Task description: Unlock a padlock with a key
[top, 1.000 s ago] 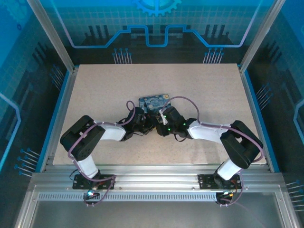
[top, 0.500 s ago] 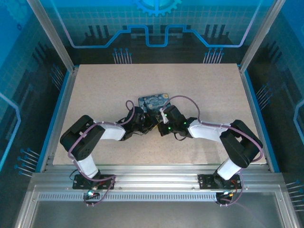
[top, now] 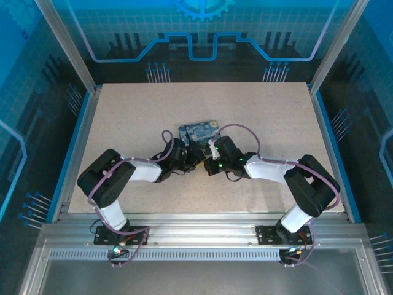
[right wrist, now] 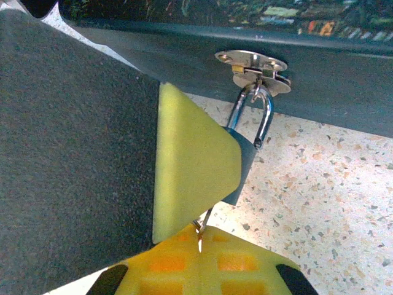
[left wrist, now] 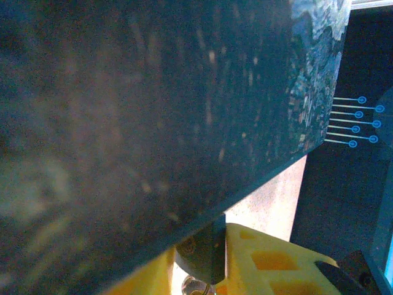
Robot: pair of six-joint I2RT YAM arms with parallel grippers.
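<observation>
Starting at the left, we find the left gripper (left wrist: 199, 269) with its yellow fingers (left wrist: 270, 261) a little apart on either side of the padlock (right wrist: 244, 161). We cannot tell whether they press on it or merely flank it. Close above them looms the dark side of the box (left wrist: 153, 110), blurred.

From above, we see the box lying near the middle of the table (top: 123, 117), slightly askew, with both grippers meeting nose to nose at its near edge.

Moving right, in the right wrist view, a metal hasp (right wrist: 252, 63) sits on the box's side wall. The padlock hangs from it by its thin shackle, over the table. A yellow finger wedge on a dark pad, reaching in from the left, covers most of the bluish-grey body.

Below the padlock the key (right wrist: 202, 228) shows as a thin metal sliver. The right gripper (right wrist: 198, 249) is fully closed. The sliver runs into the seam between its two fingertips, so we judge it pinched there.
</observation>
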